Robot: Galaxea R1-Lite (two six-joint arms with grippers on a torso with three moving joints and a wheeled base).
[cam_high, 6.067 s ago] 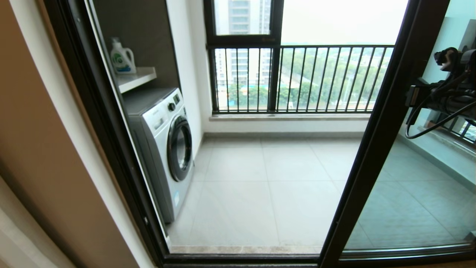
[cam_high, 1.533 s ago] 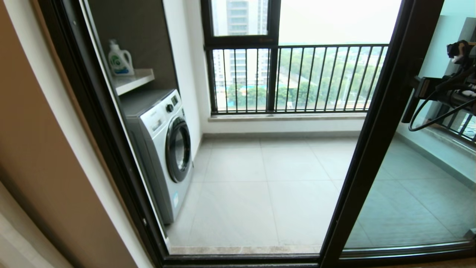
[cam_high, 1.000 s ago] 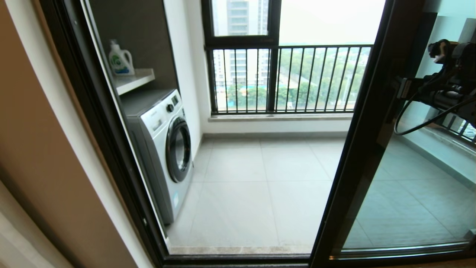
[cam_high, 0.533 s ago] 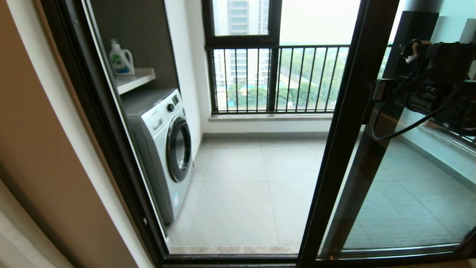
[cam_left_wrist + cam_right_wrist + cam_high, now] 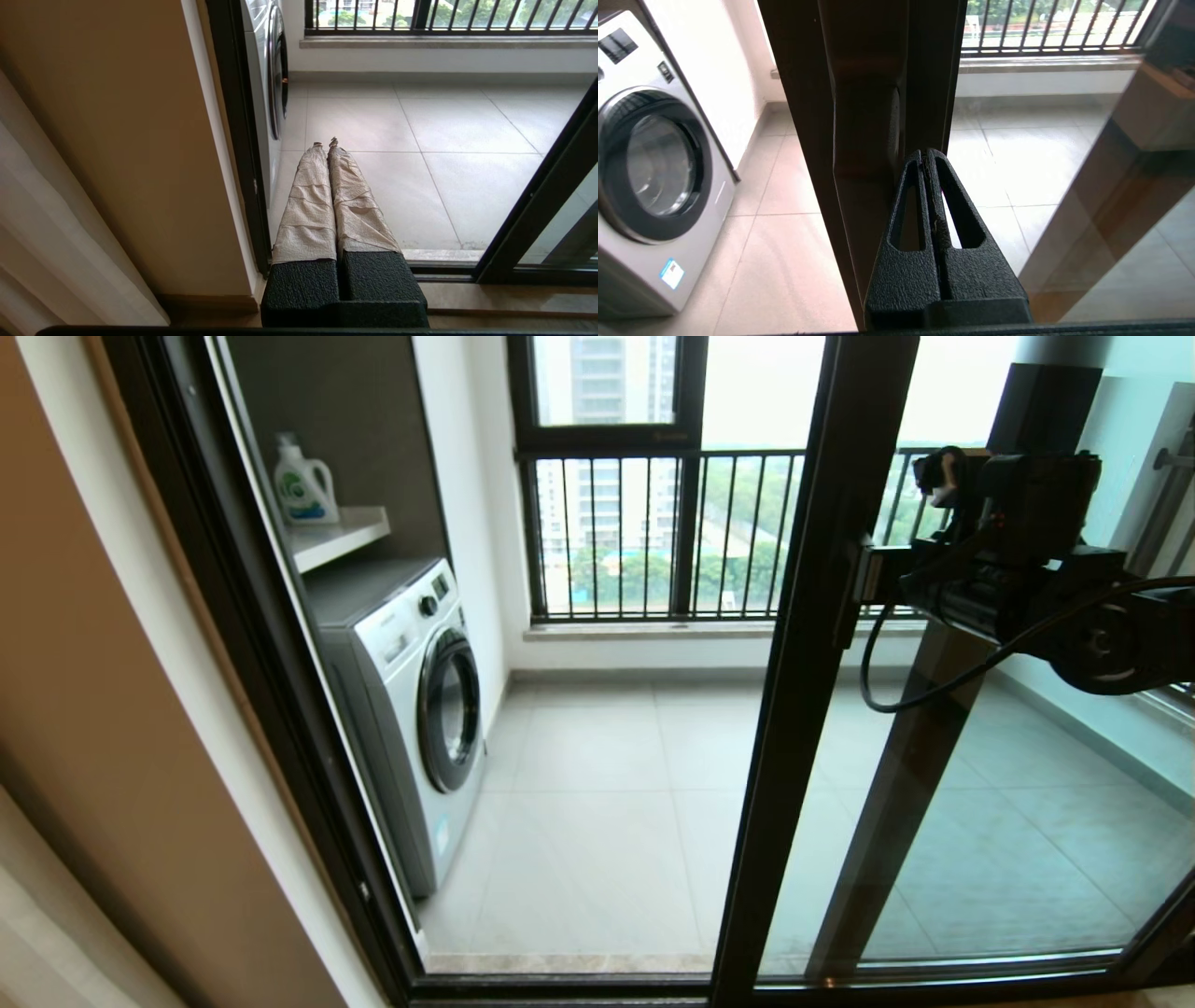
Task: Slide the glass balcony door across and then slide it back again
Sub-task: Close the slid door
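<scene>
Dark metal framed everything nearest the robot: the floor track and, on the near left, the fixed door jamb [image 5: 280, 709]. The left end effector [image 5: 325, 142] hung low by that jamb, its wrapped fingers pressed together, holding nothing.

To the right stood the glass balcony door [image 5: 943, 821], its leading stile [image 5: 794, 644] now close to the middle of the opening. Over the last second and a half that stile had travelled steadily leftward, narrowing the gap to the balcony, where earlier it had sat well to the right. The right end effector [image 5: 927, 151] was at the stile, fingers closed flat against each other with their tips in the recessed pull handle [image 5: 892, 130], pushing rather than gripping. The door therefore seemed partway through its first slide across, with the return slide not yet begun.

Farther in, a washing machine [image 5: 420, 700] stood on the left beneath a shelf with a detergent bottle [image 5: 303, 481]. Farthest was the black railing [image 5: 644, 532].
</scene>
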